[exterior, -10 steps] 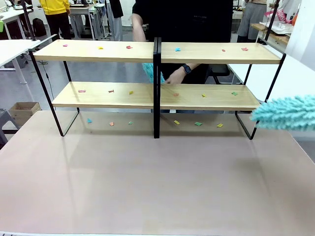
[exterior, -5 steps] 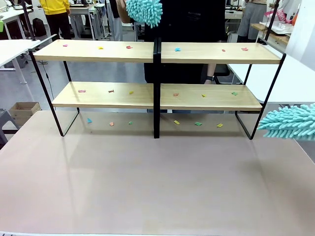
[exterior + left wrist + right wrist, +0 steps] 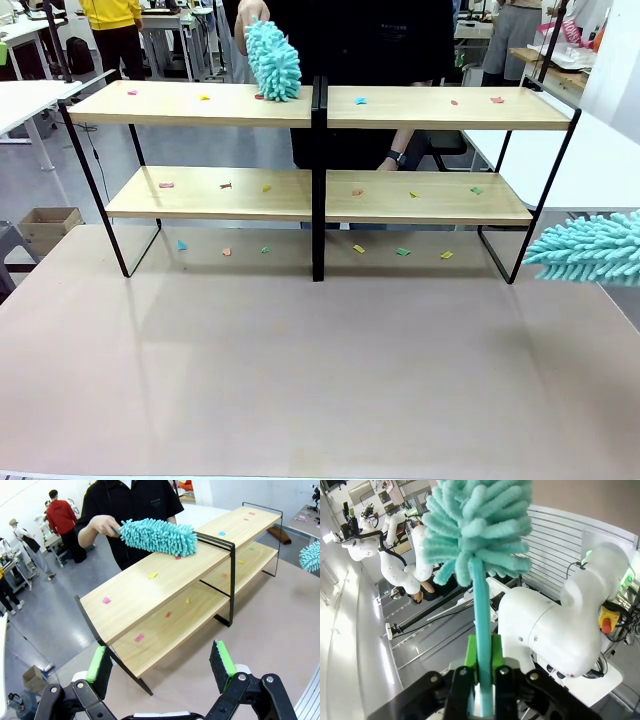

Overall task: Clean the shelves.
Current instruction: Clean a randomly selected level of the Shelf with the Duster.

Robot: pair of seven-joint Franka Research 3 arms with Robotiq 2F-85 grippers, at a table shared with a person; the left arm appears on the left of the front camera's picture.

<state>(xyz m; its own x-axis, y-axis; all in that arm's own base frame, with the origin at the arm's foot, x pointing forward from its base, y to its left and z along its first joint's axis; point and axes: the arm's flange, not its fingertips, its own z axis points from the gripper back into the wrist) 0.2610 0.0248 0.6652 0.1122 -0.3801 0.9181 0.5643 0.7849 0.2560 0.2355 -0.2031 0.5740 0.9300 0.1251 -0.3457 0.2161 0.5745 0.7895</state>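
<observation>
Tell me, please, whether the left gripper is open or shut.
Open. The left gripper has its green pads wide apart, with nothing held between them.

a robotics lab: cluttered workbenches (image 3: 168,22) at eleven o'clock, a yellow emergency stop (image 3: 606,621) at three o'clock.

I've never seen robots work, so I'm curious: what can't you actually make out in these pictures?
Front view: the robot's duster is cut off by the right edge.
Front view: the person's duster hides part of the shelves.
Right wrist view: the robot's duster head blocks what lies beyond the right gripper.
Front view: coloured scraps too small to identify.
</observation>
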